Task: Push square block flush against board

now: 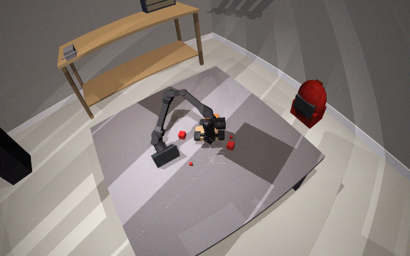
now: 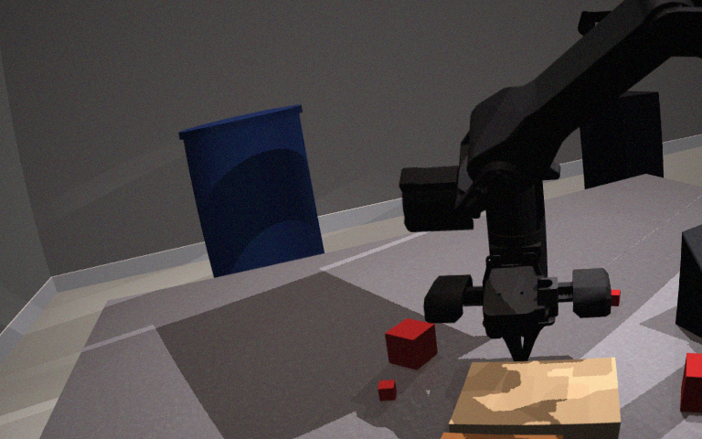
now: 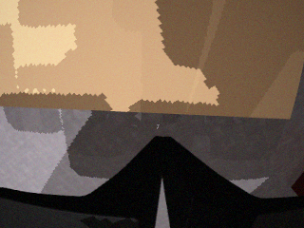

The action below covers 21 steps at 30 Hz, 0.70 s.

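A tan board (image 1: 199, 129) (image 2: 595, 403) (image 3: 119, 62) lies flat on the table under and beside the hand. An orange block (image 1: 215, 115) (image 2: 502, 436) shows only in part, on the side of the board away from the fingertips. In the exterior view it is cut off by the bottom of the frame, so its contact and edge line with the board cannot be told. My gripper (image 1: 210, 142) (image 2: 520, 358) (image 3: 162, 143) is shut and empty. Its tips point down just outside the board's long edge opposite the orange block. Whether they touch that edge cannot be told.
A large red cube (image 1: 181, 135) (image 2: 691, 382) stands on one side, another large red cube (image 1: 230, 145) (image 2: 410, 344) on the other. A small red cube (image 1: 230, 136) (image 2: 387, 390) lies near the second. Another small red cube (image 1: 190, 164) (image 2: 615, 297) lies farther out.
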Each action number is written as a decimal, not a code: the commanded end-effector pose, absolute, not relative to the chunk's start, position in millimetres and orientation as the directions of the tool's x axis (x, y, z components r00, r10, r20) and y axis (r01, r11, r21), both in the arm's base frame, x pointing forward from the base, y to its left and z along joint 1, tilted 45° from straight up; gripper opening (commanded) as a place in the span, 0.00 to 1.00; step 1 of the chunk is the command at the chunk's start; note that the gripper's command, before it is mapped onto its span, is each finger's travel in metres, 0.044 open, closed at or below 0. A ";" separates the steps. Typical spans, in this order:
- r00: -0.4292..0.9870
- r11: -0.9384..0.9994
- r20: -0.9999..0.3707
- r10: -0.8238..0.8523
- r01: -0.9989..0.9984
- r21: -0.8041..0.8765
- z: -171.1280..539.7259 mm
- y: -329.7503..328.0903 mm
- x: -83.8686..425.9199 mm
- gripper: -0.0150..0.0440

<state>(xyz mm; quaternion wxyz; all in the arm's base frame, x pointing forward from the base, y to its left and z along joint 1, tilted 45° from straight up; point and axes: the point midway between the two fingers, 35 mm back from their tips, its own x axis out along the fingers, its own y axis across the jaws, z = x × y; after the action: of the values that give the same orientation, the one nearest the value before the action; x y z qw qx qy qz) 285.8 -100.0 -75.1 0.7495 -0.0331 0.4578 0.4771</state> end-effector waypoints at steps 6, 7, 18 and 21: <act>0.131 0.545 -0.716 0.686 -0.744 0.386 -70.4 -96.0 293.0 0.25; 0.131 0.545 -0.716 0.686 -0.744 0.386 -69.8 -95.6 293.7 0.25; 0.131 0.546 -0.716 0.685 -0.744 0.386 -63.8 -91.0 301.2 0.25; 0.131 0.546 -0.716 0.685 -0.744 0.386 -62.1 -89.6 303.3 0.25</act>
<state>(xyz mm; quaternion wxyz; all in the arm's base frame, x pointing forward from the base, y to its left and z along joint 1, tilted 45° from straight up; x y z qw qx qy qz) 300.1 -92.5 -64.9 0.7503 -0.0350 0.4584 0.4750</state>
